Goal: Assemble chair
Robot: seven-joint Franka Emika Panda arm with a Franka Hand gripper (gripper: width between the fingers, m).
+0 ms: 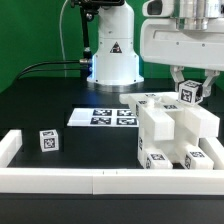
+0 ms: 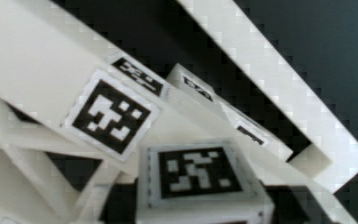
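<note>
The partly built white chair (image 1: 170, 135) stands at the exterior view's right, made of blocky panels with black-and-white tags. My gripper (image 1: 190, 89) hangs over its far right part and is shut on a small white tagged block (image 1: 189, 96). Whether that block touches the chair below cannot be told. In the wrist view the same block (image 2: 201, 178) fills the space between the jaws, its tag facing the camera. Behind it lie slanted chair panels, one with a large tag (image 2: 114, 111). Another small tagged block (image 1: 47, 141) lies loose at the exterior view's left.
The marker board (image 1: 108, 116) lies flat in front of the robot base (image 1: 113, 62). Low white border rails (image 1: 70, 180) run along the front and the left side of the black table. A black cable trails at the back left.
</note>
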